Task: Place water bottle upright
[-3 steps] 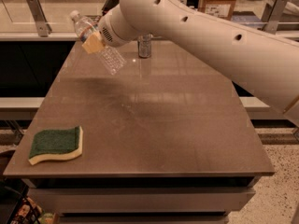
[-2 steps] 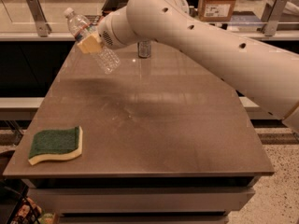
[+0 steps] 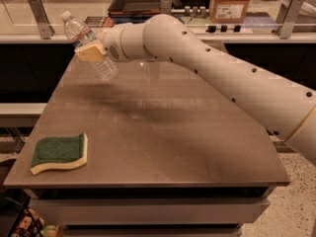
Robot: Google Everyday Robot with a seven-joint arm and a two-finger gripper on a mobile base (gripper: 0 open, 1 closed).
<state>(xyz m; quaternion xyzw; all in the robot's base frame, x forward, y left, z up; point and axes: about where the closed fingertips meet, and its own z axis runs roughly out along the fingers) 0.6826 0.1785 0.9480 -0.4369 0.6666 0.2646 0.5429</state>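
Note:
The water bottle (image 3: 102,64) is clear ribbed plastic with a white cap at upper left. It is tilted, cap up and to the left, base down and to the right. It hangs in the air above the far left part of the table (image 3: 163,132). My gripper (image 3: 92,52) is shut on the water bottle around its middle, with a tan finger pad (image 3: 90,54) across the label. My white arm (image 3: 222,78) reaches in from the right across the table's far side.
A green and yellow sponge (image 3: 59,153) lies near the table's front left corner. A counter with a cardboard box (image 3: 231,3) and dark trays runs behind the table. Metal brackets stand at the counter's left and right.
The arm has carried the bottle further left and slightly down toward the table's far left edge. The silver can that stood behind the arm is now hidden. The sponge has not moved.

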